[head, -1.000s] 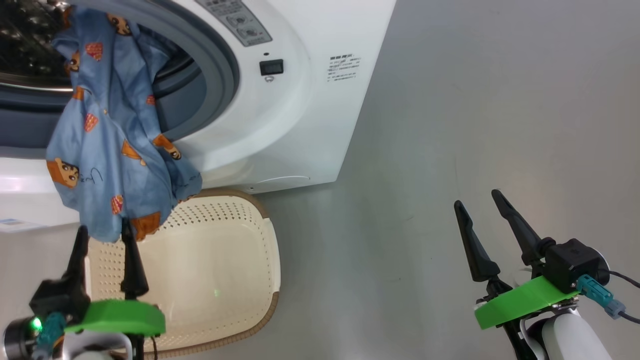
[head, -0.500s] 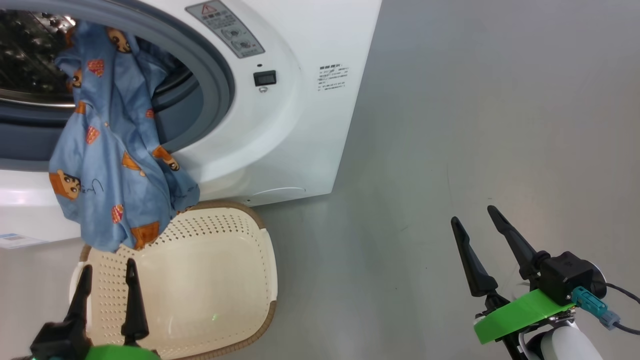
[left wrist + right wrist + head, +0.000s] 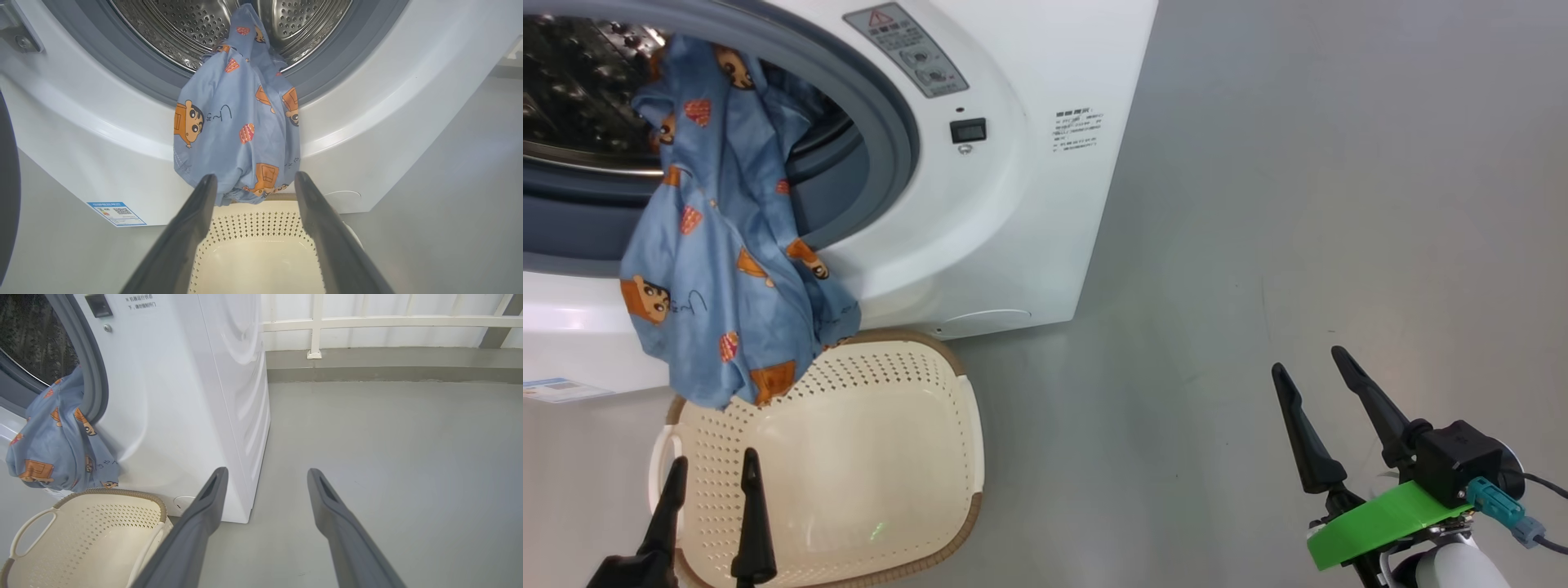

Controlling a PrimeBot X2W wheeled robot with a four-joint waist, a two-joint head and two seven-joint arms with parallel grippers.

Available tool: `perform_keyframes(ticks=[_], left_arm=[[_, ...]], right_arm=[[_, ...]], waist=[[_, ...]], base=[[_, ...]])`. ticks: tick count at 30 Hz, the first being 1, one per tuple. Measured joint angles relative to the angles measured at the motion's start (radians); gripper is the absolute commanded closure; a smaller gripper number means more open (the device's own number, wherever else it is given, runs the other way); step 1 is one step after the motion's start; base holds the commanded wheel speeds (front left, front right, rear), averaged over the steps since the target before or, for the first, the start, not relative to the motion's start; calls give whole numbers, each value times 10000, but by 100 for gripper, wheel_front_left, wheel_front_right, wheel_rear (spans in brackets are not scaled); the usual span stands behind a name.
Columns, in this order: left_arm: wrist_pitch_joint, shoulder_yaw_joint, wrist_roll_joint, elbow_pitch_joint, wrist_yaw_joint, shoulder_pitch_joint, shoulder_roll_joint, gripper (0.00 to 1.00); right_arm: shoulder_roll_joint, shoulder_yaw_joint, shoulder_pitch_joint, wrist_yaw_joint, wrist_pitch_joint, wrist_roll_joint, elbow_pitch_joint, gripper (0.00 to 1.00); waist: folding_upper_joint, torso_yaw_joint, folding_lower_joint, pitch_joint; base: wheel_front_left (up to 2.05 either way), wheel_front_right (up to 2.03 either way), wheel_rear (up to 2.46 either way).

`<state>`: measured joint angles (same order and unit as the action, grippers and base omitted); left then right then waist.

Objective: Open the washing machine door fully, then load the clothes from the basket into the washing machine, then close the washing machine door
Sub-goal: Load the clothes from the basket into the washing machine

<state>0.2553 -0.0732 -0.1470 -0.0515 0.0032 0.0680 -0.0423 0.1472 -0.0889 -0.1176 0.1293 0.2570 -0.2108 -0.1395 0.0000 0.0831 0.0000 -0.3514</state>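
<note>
The washing machine [image 3: 1013, 163] stands with its mouth open. A strip of the washing machine door's black rim [image 3: 7, 183] shows at the left edge of the left wrist view. The clothes, a blue bear-print fabric [image 3: 727, 269] [image 3: 237, 130] [image 3: 57, 445], hang from the drum over the gasket, down to the far rim of the basket [image 3: 968, 425] [image 3: 253, 228] [image 3: 102, 494]. The basket's inside looks bare. My left gripper [image 3: 714, 457] [image 3: 255, 176] is open over the basket, just below the fabric's hem and apart from it. My right gripper [image 3: 1307, 359] [image 3: 267, 470] is open over the floor, holding nothing.
Grey floor [image 3: 1298, 204] spreads to the right of the machine. A white railing and low kerb [image 3: 367, 343] run along the far wall. A blue label sticker [image 3: 116, 213] sits low on the machine's front.
My left gripper has drawn back and down from the fabric's hem toward the near side of the basket. The head camera has shifted slightly. The right gripper has barely moved.
</note>
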Motion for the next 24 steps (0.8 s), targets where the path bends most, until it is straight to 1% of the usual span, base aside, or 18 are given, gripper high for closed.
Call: perform_keyframes(ticks=[7, 17, 24], left_arm=[[0, 82, -82, 94, 81, 201, 0, 0], [0, 94, -100, 127, 100, 190, -2, 0], [0, 63, -104, -403, 98, -45, -100, 0]], right_arm=[[2, -58, 1, 0, 0, 0, -2, 0], [2, -209, 0, 0, 0, 0, -6, 0], [-2, -255, 0, 0, 0, 0, -4, 0]], waist=[[0, -12, 0, 44], [0, 187, 0, -20], [0, 360, 0, -69]], base=[[0, 0, 0], [0, 0, 0], [0, 0, 0]])
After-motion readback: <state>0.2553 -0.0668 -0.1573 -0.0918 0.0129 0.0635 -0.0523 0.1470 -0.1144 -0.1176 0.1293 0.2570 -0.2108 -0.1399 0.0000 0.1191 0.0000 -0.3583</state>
